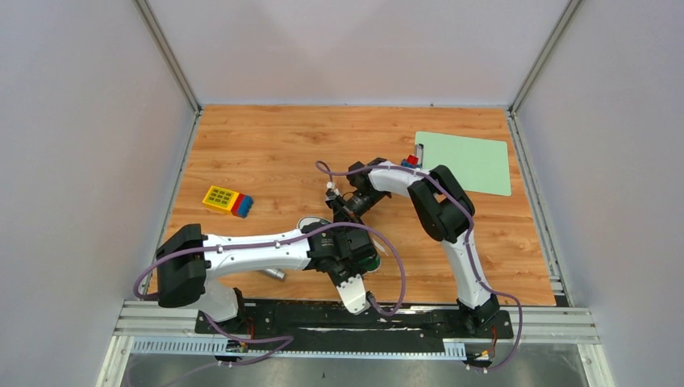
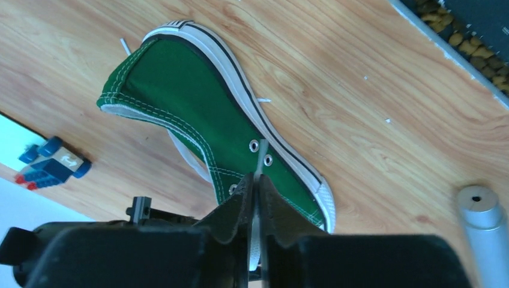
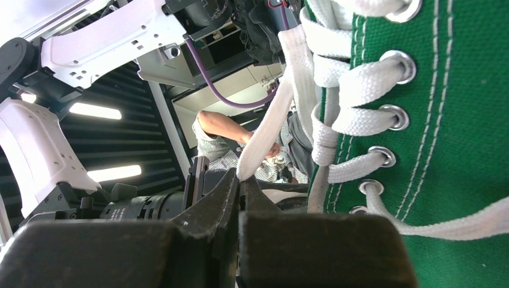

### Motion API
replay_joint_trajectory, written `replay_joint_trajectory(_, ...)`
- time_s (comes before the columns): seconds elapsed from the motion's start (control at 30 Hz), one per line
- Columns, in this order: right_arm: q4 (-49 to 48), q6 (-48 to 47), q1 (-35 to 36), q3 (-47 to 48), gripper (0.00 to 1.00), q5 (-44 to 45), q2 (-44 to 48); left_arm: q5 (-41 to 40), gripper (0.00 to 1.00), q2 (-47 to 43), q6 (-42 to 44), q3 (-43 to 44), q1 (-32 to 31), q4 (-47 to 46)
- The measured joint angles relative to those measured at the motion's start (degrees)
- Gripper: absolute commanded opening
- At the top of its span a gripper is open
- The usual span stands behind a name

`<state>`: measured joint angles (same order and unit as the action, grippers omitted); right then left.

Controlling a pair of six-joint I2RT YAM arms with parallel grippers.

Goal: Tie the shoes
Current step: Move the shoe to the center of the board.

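At the right gripper (image 3: 240, 180), black wedge-shaped fingertips (image 3: 210, 204) press together on a flat woven white lace (image 3: 264, 129) that climbs to the metal eyelets (image 3: 393, 117) of the green canvas sneaker (image 3: 456, 150). The left gripper (image 2: 257, 180) pinches narrow on a thin second lace strand (image 2: 260, 165) beside the white rubber toe cap (image 2: 324, 204). The sneaker lies on its side on the wood-grain table (image 2: 372, 90), mid-table between both arms.
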<state>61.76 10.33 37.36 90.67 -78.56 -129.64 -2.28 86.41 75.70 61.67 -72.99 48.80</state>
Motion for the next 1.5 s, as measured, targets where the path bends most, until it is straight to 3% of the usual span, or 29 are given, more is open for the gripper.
replay_joint_trajectory(0.07, 0.0, 0.0, 0.0, 0.0, 0.03, 0.0, 0.2, -0.9, 0.00, 0.1, -0.7, 0.2, 0.0, -0.2)
replay_joint_trajectory(0.23, -0.1, 0.1, -0.3, -0.3, 0.47, 0.5, 1.2, -2.3, 0.00, -0.1, -3.8, 3.1, 0.1, -0.2)
replay_joint_trajectory(0.37, 0.9, -1.6, -2.6, -0.1, 0.57, 3.5, 3.5, -0.6, 0.00, -3.5, -8.1, 5.3, 1.7, 0.6)
replay_joint_trajectory(0.47, 1.9, -3.9, -8.3, 1.0, 0.61, 7.0, 5.5, 1.5, 0.00, -9.6, -11.2, 5.6, 3.9, 2.7)
replay_joint_trajectory(0.63, 3.6, -8.7, -21.5, 2.1, 0.59, 14.3, 10.1, 5.7, 0.00, -18.3, -16.3, 5.2, 11.5, 5.7)
replay_joint_trajectory(0.8, 3.3, -13.7, -25.8, -4.8, 0.32, 26.0, 17.5, 11.5, 0.00, -20.3, -24.9, 4.3, 24.5, 8.7)
replay_joint_trajectory(0.9, 2.5, -17.1, -21.9, -10.9, 0.24, 33.5, 22.0, 15.3, 0.00, -18.7, -32.1, 4.4, 28.5, 10.7)
replay_joint_trajectory(1.2, -7.2, -27.3, -8.6, -24.5, 0.22, 52.8, 31.8, 18.8, 0.00, -14.6, -45.7, 0.9, 33.0, 10.2)
replay_joint_trajectory(1.5, -13.6, -31.5, 7.6, -31.1, 0.22, 57.4, 34.6, 22.9, 0.00, -5.8, -56.4, 1.9, 44.0, 5.8)
